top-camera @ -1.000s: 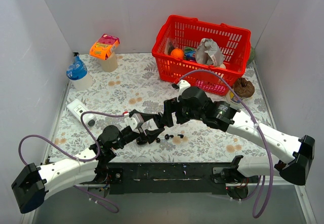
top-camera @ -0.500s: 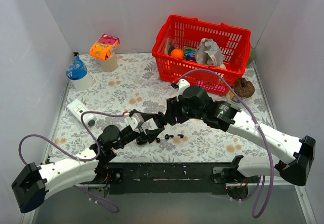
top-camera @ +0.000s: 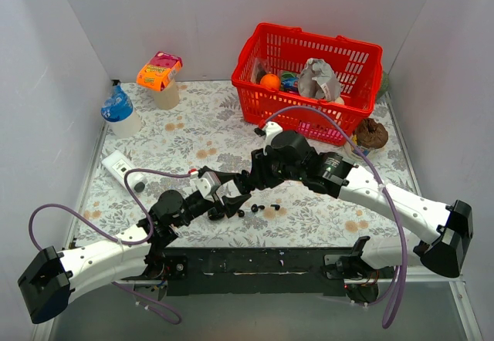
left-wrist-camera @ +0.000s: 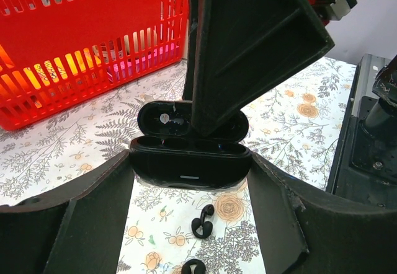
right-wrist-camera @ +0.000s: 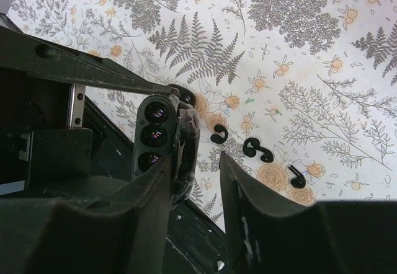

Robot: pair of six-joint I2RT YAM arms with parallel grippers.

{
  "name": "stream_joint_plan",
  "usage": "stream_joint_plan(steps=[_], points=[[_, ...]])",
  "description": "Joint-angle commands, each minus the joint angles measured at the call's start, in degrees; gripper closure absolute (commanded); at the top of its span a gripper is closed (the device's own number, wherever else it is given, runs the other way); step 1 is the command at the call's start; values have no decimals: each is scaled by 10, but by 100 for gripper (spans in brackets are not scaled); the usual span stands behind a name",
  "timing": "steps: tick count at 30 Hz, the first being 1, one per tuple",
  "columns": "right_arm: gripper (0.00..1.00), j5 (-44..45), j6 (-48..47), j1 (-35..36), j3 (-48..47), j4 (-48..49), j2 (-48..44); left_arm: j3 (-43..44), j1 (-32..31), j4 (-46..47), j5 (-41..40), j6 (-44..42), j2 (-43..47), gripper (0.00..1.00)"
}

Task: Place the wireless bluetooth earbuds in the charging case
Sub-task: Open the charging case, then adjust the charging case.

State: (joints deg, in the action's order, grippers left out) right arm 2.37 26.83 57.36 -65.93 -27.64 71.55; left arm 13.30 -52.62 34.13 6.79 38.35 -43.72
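Observation:
The black charging case (left-wrist-camera: 186,172) stands with its lid (left-wrist-camera: 162,120) open, and my left gripper (left-wrist-camera: 190,160) is shut on its body from both sides. In the top view this grip (top-camera: 218,207) is near the table's front middle. My right gripper (right-wrist-camera: 197,159) reaches down over the case (right-wrist-camera: 187,131). Its jaws are half-narrowed around the lid's edge, with a gap still showing on one side. One right finger (left-wrist-camera: 248,44) hides part of the lid. Three small black earbuds (right-wrist-camera: 218,135) (right-wrist-camera: 257,150) (right-wrist-camera: 296,176) lie loose on the floral table, just right of the case (top-camera: 258,207).
A red basket (top-camera: 293,109) full of odds and ends stands at the back right, with a brown object (top-camera: 372,133) beside it. At the back left are a blue-capped bottle (top-camera: 117,109) and an orange-lidded cup (top-camera: 160,79). A white box (top-camera: 120,167) lies at the left edge.
The right gripper's jaws have narrowed a good deal, and the right arm has shifted slightly left toward the case. The left gripper and the case have not moved.

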Motion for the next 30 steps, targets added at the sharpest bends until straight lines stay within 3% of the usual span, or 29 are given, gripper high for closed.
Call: stream_joint_plan(steps=[1,6,9,12,13,14,16,17,18,19,20,28,29,30], points=[[63,3,-4,-1,-27,30,3,23,-2,5,2,-4,1,100],[80,2,-7,-1,-28,28,2,17,-2,9,0,-2,1,100],[99,6,-14,-1,-30,21,0,16,-2,13,-2,4,-1,100],[99,4,-30,0,-40,7,-2,18,-2,12,-13,16,-5,100],[99,4,-48,0,-48,2,-4,21,-2,9,-21,22,-8,95],[99,5,-57,2,-53,-7,-6,24,-2,-5,-30,35,-10,76],[99,14,-87,5,-60,-18,-15,37,-2,-20,-60,49,-16,57],[99,20,-98,5,-70,-25,-18,40,-2,-27,-61,53,-19,39],[99,23,-106,5,-75,-39,-20,39,-2,-27,-61,62,-20,31],[99,24,-114,5,-81,-45,-25,38,-2,-24,-91,68,-20,12],[99,29,-129,5,-88,-51,-28,38,-2,-23,-98,74,-19,2],[99,11,-225,5,-105,-79,-77,93,-2,-104,-107,112,-11,2],[99,12,-243,9,-98,-73,-86,102,-1,-139,-100,122,-5,2],[99,16,-285,13,-70,-65,-98,109,1,-150,-34,125,9,2]])
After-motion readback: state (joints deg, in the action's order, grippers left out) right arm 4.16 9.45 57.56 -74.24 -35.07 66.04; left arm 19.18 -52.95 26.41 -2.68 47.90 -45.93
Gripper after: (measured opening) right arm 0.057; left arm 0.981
